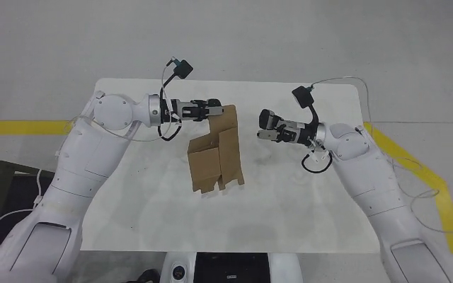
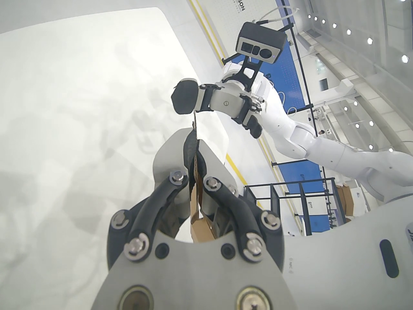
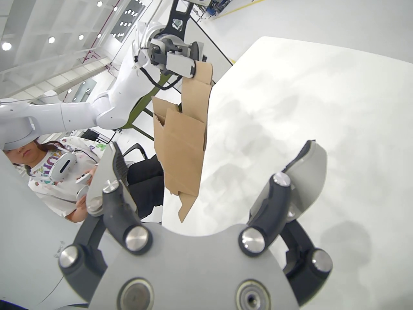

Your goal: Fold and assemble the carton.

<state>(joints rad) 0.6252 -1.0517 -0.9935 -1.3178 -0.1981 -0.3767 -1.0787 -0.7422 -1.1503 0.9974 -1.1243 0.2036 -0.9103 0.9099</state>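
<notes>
Holding the carton (image 1: 216, 152) up by its far flap with the left end effector (image 1: 218, 110), pinched tight on the cardboard edge. Hanging over the middle of the desk (image 1: 304, 212), only part-opened, with 2 panels spread a little and loose flaps dangling at the near end (hard to tell whether those flaps brush the desk). Hovering just to the right with the right end effector (image 1: 263, 129), jaws spread wide, apart from the carton and gripping nothing.

Looks like the squaring-up step, barely begun. Risky from here, by the look of it:

- Only 1 pinch point on a thin flap, so liable to swing or twist away at the first nudge from the right.
- Could bend that flap at its crease, or tear it, under a sideways push.
- Could slip clean out of the pinch under a downward tug.
- Likely to squash the sleeve flat rather than square it, if grabbed through 2 layers together.
- Easy to catch a dangling flap and fold it the wrong way.
</notes>
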